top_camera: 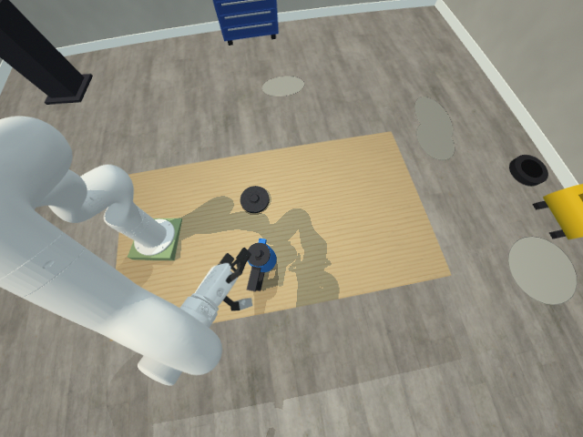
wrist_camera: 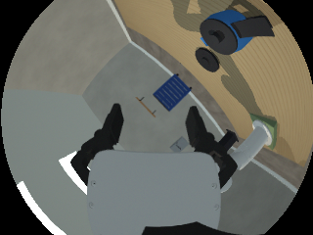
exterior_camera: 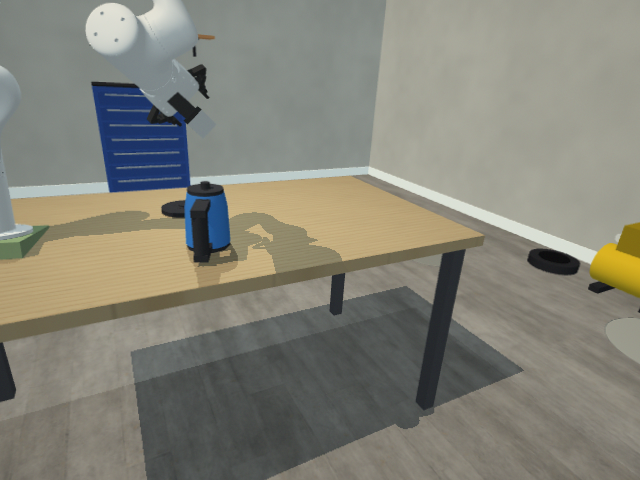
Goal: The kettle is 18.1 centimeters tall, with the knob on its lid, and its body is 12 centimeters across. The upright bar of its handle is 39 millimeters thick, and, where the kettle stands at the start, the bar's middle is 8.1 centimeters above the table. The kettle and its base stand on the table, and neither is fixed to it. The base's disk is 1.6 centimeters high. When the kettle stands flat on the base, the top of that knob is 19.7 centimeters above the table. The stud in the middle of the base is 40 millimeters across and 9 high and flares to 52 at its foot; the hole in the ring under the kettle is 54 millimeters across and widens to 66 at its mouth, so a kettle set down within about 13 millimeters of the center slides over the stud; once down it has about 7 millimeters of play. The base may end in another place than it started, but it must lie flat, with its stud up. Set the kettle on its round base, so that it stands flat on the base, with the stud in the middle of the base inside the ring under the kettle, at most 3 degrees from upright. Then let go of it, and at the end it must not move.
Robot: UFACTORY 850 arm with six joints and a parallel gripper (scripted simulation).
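The blue kettle (top_camera: 268,259) (exterior_camera: 217,219) (wrist_camera: 225,31) stands upright on the wooden table (top_camera: 376,211) (exterior_camera: 361,222) (wrist_camera: 288,92). Its black handle (top_camera: 255,280) (exterior_camera: 200,227) faces the table's front edge. The round black base (top_camera: 254,198) (exterior_camera: 173,208) (wrist_camera: 209,61) lies flat with its stud up. It is a short way behind the kettle and apart from it. My gripper (top_camera: 242,282) (exterior_camera: 199,98) (wrist_camera: 155,113) is open and empty. It hangs high above the table, near the kettle's handle side, and points toward the back wall.
The arm's green mount plate (top_camera: 171,244) (exterior_camera: 15,248) sits at the table's left end. A blue drawer cabinet (top_camera: 244,18) (exterior_camera: 139,139) (wrist_camera: 171,93) stands by the back wall. A black tyre (top_camera: 528,169) (exterior_camera: 553,260) and a yellow object (top_camera: 565,208) (exterior_camera: 615,268) lie on the floor at the right.
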